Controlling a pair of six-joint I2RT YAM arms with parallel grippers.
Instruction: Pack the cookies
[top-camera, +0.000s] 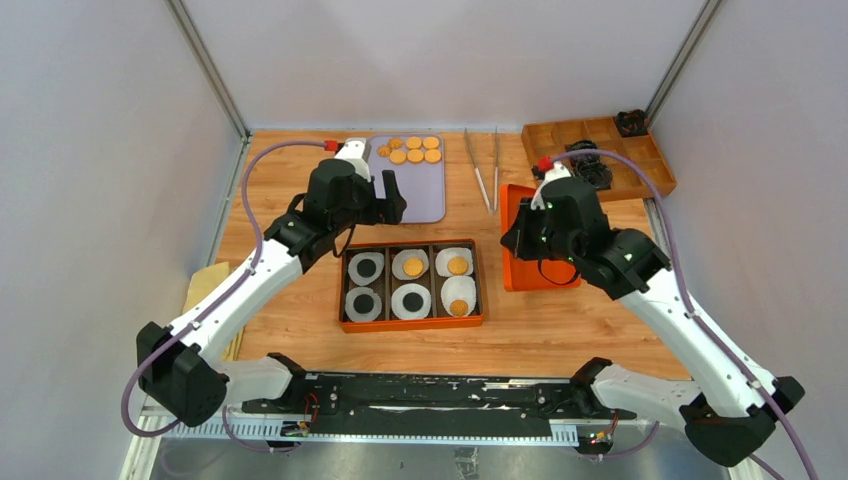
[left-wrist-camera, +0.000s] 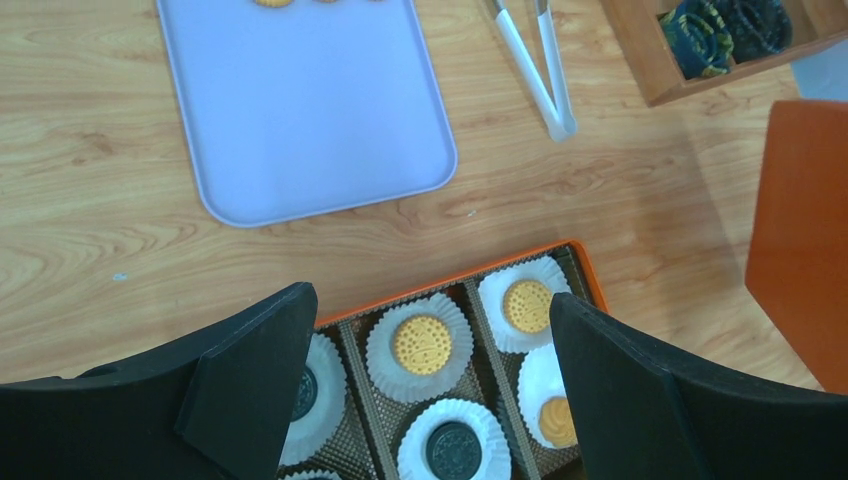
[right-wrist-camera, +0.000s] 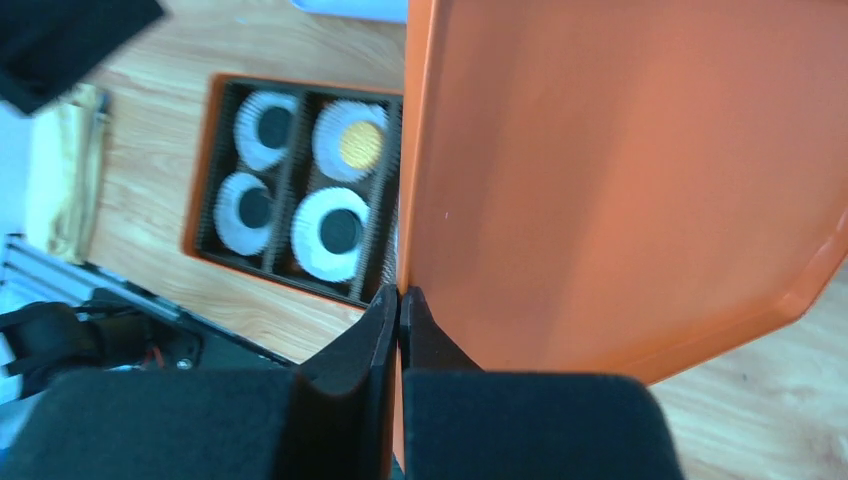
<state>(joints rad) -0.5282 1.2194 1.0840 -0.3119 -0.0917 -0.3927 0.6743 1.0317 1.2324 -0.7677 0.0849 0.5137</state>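
Several golden cookies (top-camera: 412, 150) lie at the far end of a lilac tray (top-camera: 415, 195). The orange six-cell box (top-camera: 344, 290) holds white paper liners. Golden cookies sit in the top-middle (left-wrist-camera: 422, 343), top-right (left-wrist-camera: 526, 305) and bottom-right (left-wrist-camera: 558, 420) cells, and dark cookies (left-wrist-camera: 455, 450) in the other cells. My left gripper (left-wrist-camera: 430, 300) is open and empty, above the box's far edge. My right gripper (right-wrist-camera: 400, 295) is shut on the left edge of the orange lid (right-wrist-camera: 600, 170), right of the box (right-wrist-camera: 195, 160).
Metal tongs (top-camera: 485, 170) lie between the tray and a wooden organiser (top-camera: 600, 150) holding dark items at the back right. A tan flat piece (top-camera: 208, 290) lies at the table's left edge. Grey walls close in the sides and back.
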